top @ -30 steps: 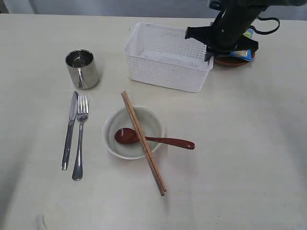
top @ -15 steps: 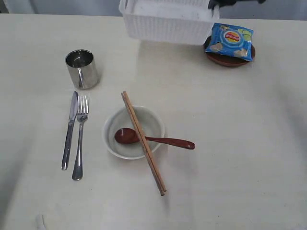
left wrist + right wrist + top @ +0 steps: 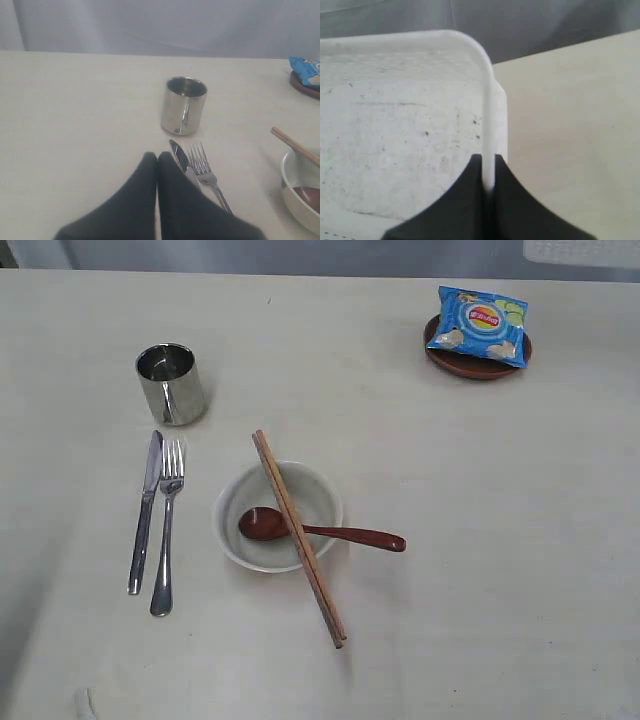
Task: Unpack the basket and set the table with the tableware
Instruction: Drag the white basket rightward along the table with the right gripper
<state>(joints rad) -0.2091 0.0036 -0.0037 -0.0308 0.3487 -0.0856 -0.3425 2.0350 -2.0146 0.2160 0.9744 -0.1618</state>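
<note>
Right claw: The right claw (image 3: 487, 172) was pinched tight on one thin wall of the basket (image 3: 395, 125).
Left claw: The left claw (image 3: 157, 160) was closed with nothing in it. It hung well above the table, short of the knife (image 3: 145, 510) and fork (image 3: 165, 540).
Where the basket was: Only a white bit showed at the far right corner of the wide view, past the plate (image 3: 480, 370). It was too cut off to tell if it sat on the table (image 3: 480, 540) or hung in the air.
What could go wrong: The grip was on one edge only, so the basket could tip or slip out. If it swung low, it could hit the chip bag (image 3: 482, 323) and push the plate. A bump to the table could roll the chopsticks (image 3: 300, 540) off the bowl (image 3: 225, 525). The left claw could knock the knife and fork crooked if it moved forward and low.
Basket inside: The part that showed looked empty, with small dark specks.
Cup: The cup (image 3: 170, 383) stood up and looked empty.
Bowl: The round end of the spoon (image 3: 340, 533) sat in it. The chopsticks lay across its rim.
Plate: The chip bag lay on top of it.
</note>
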